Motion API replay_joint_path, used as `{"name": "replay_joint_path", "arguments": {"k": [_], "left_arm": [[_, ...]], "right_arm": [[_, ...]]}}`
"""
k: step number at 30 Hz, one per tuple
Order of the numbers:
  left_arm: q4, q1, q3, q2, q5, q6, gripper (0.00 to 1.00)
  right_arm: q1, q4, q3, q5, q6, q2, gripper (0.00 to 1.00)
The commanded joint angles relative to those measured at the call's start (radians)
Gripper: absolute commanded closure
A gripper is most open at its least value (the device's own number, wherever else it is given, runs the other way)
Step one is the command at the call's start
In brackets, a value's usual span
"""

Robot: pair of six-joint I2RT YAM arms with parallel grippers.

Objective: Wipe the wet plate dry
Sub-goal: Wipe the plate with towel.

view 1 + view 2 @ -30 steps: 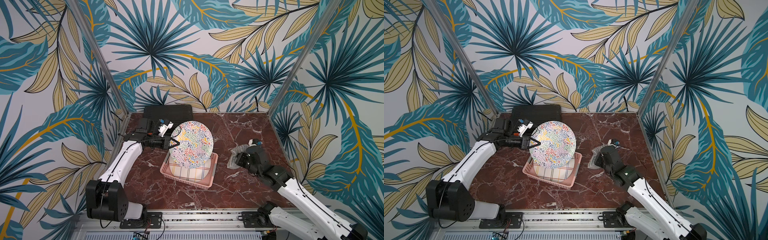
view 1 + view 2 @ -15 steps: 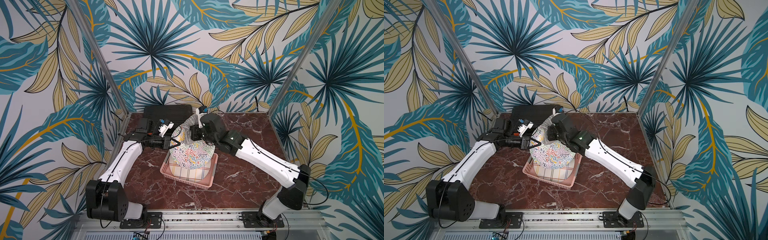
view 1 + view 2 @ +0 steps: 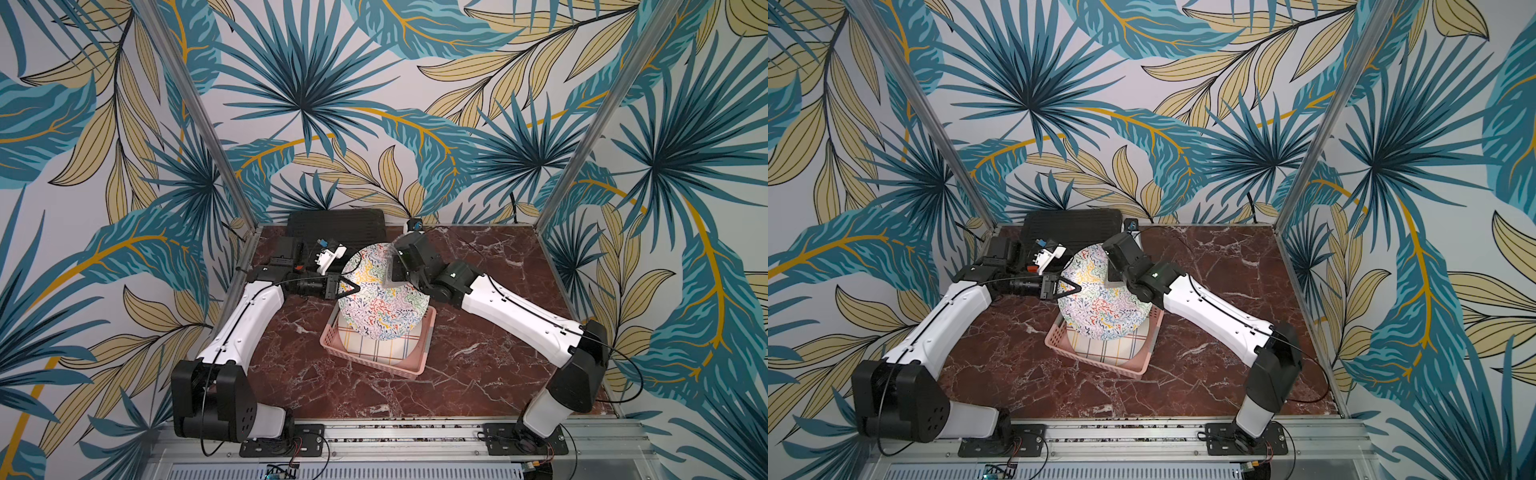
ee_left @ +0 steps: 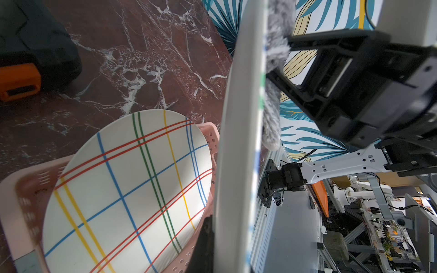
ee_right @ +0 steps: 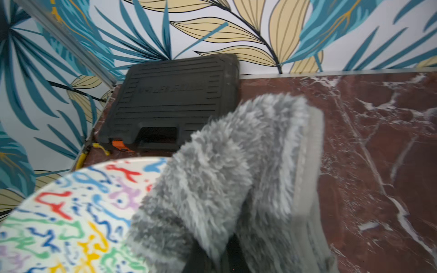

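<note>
Jaws of the left gripper [image 3: 350,288] pinch the left rim of the squiggle-patterned plate [image 3: 382,303], which stands upright at frame centre in both top views; that arm bends in from lower left. The right gripper [image 3: 395,272], its arm stretched from lower right, is clamped on a grey cloth [image 3: 390,257] pressed to the plate's upper right. Just below, a pink basket [image 3: 429,328] holds a plaid plate [image 3: 374,353].

Left wrist view: plate edge-on down the middle, cloth against it at upper right, plaid plate in the basket at lower left.

Right wrist view: cloth fills the centre over the plate at lower left, with a black case [image 5: 175,94] at upper centre.
</note>
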Motion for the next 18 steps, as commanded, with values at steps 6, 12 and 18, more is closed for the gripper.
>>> {"name": "replay_joint_path", "arguments": {"k": [6,12,18], "left_arm": [[0.041,-0.006,0.004,-0.051,0.112,0.026,1.00],[0.043,-0.009,0.008,-0.038,0.109,0.020,1.00],[0.042,-0.009,0.004,-0.040,0.099,0.023,1.00]], "right_arm": [[0.007,0.094,-0.052,-0.115,-0.039,-0.021,1.00],[0.137,0.087,0.157,-0.257,-0.076,0.130,1.00],[0.168,0.101,0.195,-0.325,-0.053,0.172,1.00]]}}
